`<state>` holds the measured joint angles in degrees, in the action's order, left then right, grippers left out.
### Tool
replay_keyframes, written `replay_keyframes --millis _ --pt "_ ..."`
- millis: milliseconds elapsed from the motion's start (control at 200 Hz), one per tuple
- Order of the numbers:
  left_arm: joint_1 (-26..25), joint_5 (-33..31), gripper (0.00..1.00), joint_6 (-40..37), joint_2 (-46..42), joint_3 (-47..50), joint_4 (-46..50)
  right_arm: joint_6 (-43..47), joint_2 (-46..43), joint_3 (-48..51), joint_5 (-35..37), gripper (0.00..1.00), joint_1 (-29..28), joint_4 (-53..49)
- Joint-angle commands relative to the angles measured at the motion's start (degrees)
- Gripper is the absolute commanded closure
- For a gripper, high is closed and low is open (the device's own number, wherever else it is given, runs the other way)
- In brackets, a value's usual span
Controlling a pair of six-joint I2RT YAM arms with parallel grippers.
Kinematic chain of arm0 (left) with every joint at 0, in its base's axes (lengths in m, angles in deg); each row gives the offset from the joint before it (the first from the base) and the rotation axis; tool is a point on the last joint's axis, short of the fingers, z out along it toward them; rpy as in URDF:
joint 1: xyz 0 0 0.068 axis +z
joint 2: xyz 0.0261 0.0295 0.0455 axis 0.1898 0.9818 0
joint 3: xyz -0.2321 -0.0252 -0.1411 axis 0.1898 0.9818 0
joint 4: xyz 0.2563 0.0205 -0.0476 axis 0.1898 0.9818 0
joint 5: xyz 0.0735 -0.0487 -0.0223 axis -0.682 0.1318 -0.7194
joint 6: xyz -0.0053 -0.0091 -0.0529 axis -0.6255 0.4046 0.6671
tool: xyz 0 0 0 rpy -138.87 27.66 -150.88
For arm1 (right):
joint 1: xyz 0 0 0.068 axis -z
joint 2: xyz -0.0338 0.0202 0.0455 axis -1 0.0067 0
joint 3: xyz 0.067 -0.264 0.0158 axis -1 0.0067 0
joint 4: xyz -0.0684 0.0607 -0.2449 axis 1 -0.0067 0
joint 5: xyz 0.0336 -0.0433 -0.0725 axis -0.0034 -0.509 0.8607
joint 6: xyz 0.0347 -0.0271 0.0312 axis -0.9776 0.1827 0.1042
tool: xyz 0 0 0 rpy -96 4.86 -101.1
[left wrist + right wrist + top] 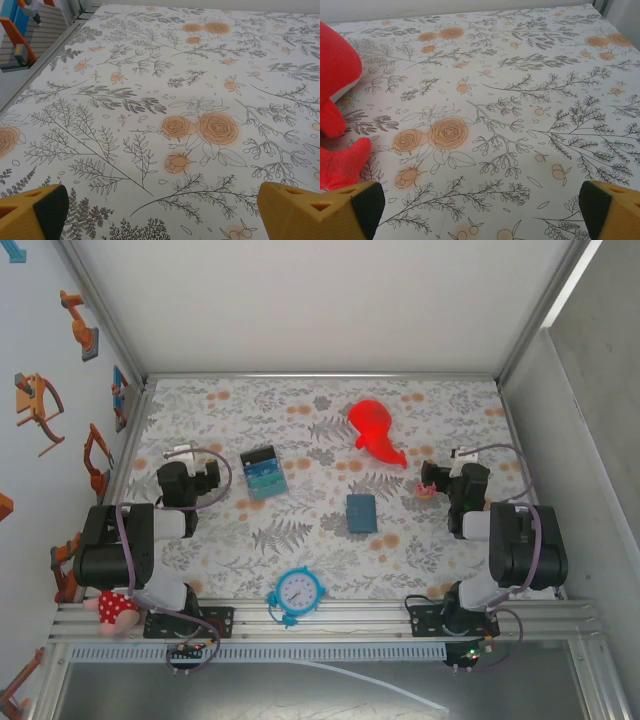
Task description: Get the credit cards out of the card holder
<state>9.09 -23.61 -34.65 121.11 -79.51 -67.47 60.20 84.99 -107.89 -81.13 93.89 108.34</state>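
Slate-blue flat card holder (361,513) lies between soft red plush (375,430), far, and round clock (297,592), near. Left tool (162,212) and right tool (480,212) stand wide.

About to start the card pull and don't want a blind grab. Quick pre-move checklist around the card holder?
1. Open left fingers, nothing between them: ok.
2. Open right fingers, nothing between them: ok.
3. Small flat slate-blue rectangular card holder located, lying flat on the floral table between the arms: ok.
4. Holder apart from the black-and-teal striped rectangle, red soft toy and round blue clock: ok.
5. Holder opened: not ok, it looks shut.
6. Cards inside: cannot tell.
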Motion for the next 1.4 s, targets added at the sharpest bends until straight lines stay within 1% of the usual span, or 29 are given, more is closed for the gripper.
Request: replay_keyframes --millis 0,1292,1342,1397 --pt "-0.11 0.78 0.03 0.67 -0.38 -0.83 0.21 -0.3 -0.02 -0.75 0.92 0.01 0.24 0.78" --pt "0.0 0.94 0.03 0.75 -0.45 -0.92 0.24 -0.43 -0.07 -0.76 0.87 0.01 0.27 0.78" --pt "0.04 0.99 0.03 0.84 -0.55 -0.8 -0.04 -0.92 -0.76 -1.23 1.96 0.01 0.19 -0.54" --pt "0.17 0.15 0.03 1.46 -1.23 -1.32 1.71 -1.67 -1.98 -1.68 3.75 0.01 0.21 -2.23"
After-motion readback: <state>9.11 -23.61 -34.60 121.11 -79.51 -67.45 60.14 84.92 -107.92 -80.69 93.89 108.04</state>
